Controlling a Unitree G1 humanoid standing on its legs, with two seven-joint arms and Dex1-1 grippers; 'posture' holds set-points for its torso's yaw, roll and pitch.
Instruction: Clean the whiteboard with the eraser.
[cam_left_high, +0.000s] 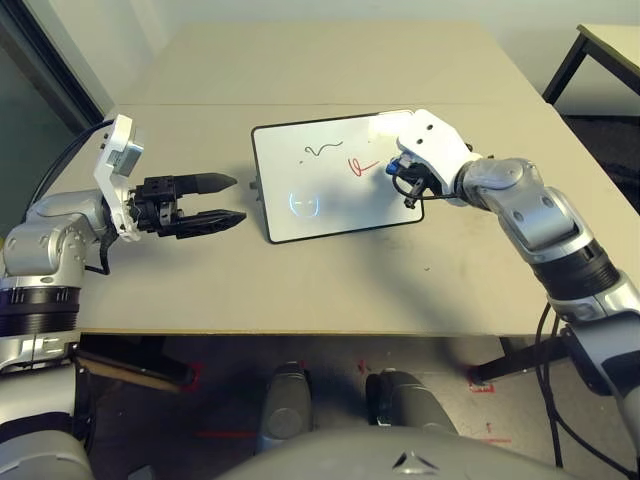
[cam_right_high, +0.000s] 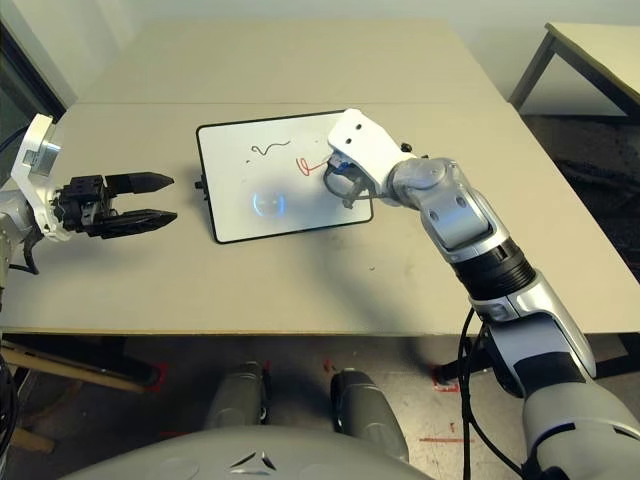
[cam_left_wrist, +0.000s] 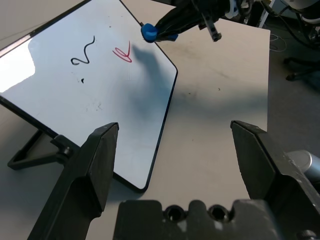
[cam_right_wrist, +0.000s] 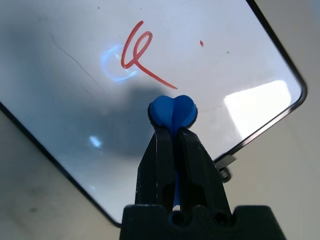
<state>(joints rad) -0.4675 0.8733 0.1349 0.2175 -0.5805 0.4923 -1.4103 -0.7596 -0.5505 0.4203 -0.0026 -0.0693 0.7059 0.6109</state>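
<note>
The whiteboard lies propped at a slight tilt in the middle of the table. It carries a black squiggle and a red loop mark. My right gripper is shut on the blue eraser, whose end sticks out past the fingertips. The eraser hangs over the board's right part, just beside the red loop; I cannot tell if it touches the surface. My left gripper is open, holds nothing, and hovers to the left of the board, pointing at it.
The beige table has bare surface in front of and behind the board. A thin black stand props the board on its left side. Another table with dark legs stands at the far right.
</note>
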